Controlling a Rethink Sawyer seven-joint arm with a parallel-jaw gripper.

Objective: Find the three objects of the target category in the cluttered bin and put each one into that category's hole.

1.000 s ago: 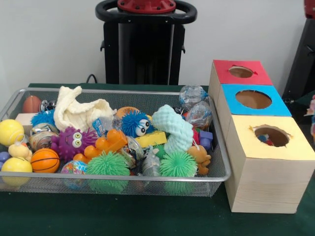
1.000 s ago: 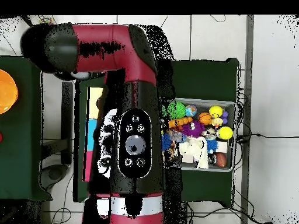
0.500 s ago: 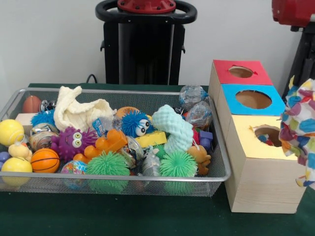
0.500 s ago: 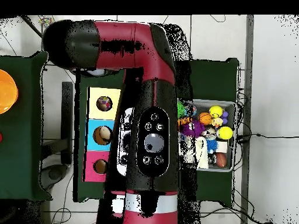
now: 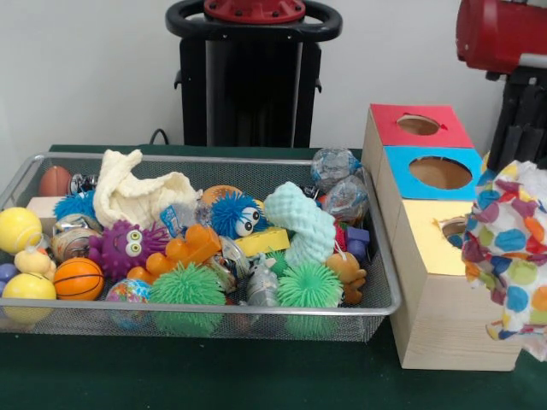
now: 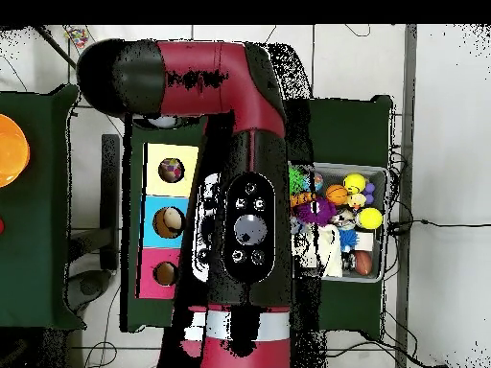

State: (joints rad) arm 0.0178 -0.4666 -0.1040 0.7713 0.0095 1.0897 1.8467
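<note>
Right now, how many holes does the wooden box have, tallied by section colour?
Red section: 1 hole
Blue section: 1 hole
Yellow section: 1 hole, partly behind the spotted cloth
Total: 3

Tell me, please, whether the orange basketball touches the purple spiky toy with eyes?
Touching: the front view shows the orange basketball against the purple spiky toy.

The wire bin (image 5: pixel 386 290) is silver. In it lie a cream cloth (image 5: pixel 137 192), a purple spiky toy (image 5: pixel 128 248), two green spiky balls (image 5: pixel 186 286), a blue fuzzy ball (image 5: pixel 235 213), a yellow ball (image 5: pixel 19 229) and an orange basketball (image 5: pixel 78 278). The wooden box (image 5: pixel 453 329) has red (image 5: pixel 389 132), blue (image 5: pixel 406 184) and yellow (image 5: pixel 427 243) tops. A white cloth with multicoloured dots (image 5: pixel 513 256) hangs at the right. The arm (image 6: pixel 249 172) is red and black.
</note>
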